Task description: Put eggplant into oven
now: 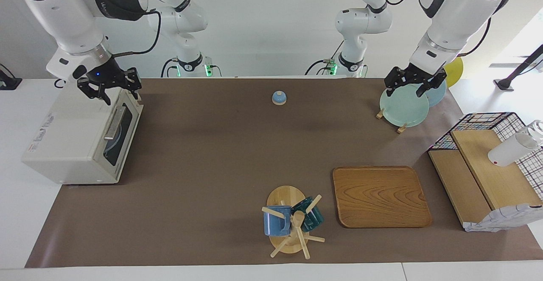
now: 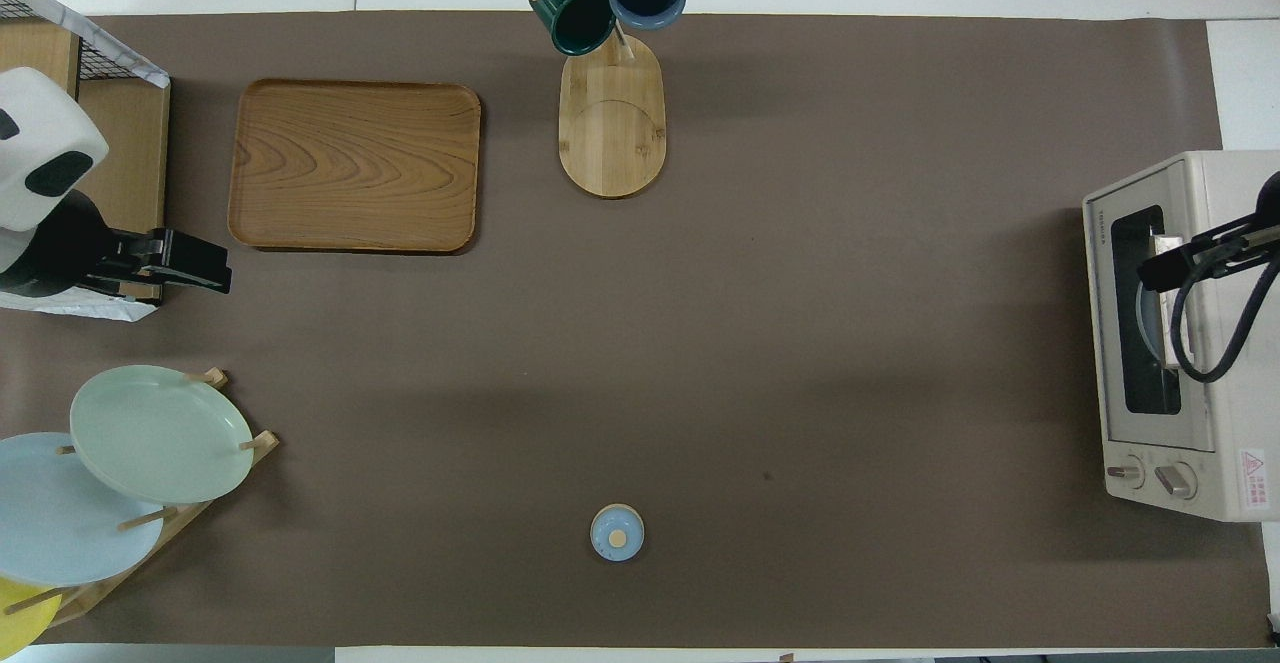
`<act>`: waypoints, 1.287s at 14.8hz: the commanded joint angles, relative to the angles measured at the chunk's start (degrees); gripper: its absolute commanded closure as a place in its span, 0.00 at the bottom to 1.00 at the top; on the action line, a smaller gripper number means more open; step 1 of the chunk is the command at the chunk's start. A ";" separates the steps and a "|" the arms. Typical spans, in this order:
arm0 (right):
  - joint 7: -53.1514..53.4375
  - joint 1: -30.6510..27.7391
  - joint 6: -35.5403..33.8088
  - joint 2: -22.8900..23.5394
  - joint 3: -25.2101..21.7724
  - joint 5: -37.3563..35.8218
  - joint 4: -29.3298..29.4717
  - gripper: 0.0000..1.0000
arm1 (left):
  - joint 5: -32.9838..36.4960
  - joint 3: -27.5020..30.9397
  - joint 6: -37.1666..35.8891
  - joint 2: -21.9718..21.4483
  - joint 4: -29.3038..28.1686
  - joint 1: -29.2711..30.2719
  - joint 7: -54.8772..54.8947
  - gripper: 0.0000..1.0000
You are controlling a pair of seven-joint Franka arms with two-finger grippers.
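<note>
The cream-white oven (image 1: 72, 145) stands at the right arm's end of the table, its dark glass door shut; it also shows in the overhead view (image 2: 1225, 423). A pale round shape shows through the glass. The eggplant is not in view in either frame. My right gripper (image 1: 109, 88) is open and empty, up in the air over the oven's top edge by the door (image 2: 1150, 271). My left gripper (image 1: 415, 84) is open and empty, raised over the plate rack (image 1: 403, 105) at the left arm's end; it also shows in the overhead view (image 2: 220, 278).
A small blue bell (image 1: 279, 98) sits mid-table near the robots. A wooden tray (image 1: 379, 196) and a mug tree (image 1: 290, 221) with two mugs lie farther out. A wire-sided wooden shelf (image 1: 488, 166) stands at the left arm's end.
</note>
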 commanded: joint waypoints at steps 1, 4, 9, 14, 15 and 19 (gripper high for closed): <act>1.47 -0.49 -1.18 0.39 0.13 1.20 0.17 0.00 | 0.87 -0.58 -0.47 -0.40 0.32 0.68 0.31 0.00; 1.91 -0.23 -1.62 0.38 0.13 1.89 0.08 0.00 | 0.87 -0.58 -0.47 -0.40 0.23 0.68 0.31 0.00; 3.93 2.58 -2.42 -1.55 -2.59 1.37 -1.50 0.00 | 0.87 -0.58 -0.47 -0.40 0.32 0.68 0.31 0.00; 4.02 2.58 -2.06 -2.43 -2.59 1.11 -2.11 0.00 | 0.87 -0.58 -0.47 -0.40 0.32 0.68 0.31 0.00; 4.11 2.49 -2.06 -2.43 -2.59 1.11 -2.11 0.00 | 0.87 -0.58 -0.47 -0.40 0.32 0.68 0.31 0.00; 4.20 2.49 -0.57 -2.60 -2.59 1.20 -2.11 0.00 | 0.87 -0.58 -0.48 -0.40 0.32 0.68 0.31 0.00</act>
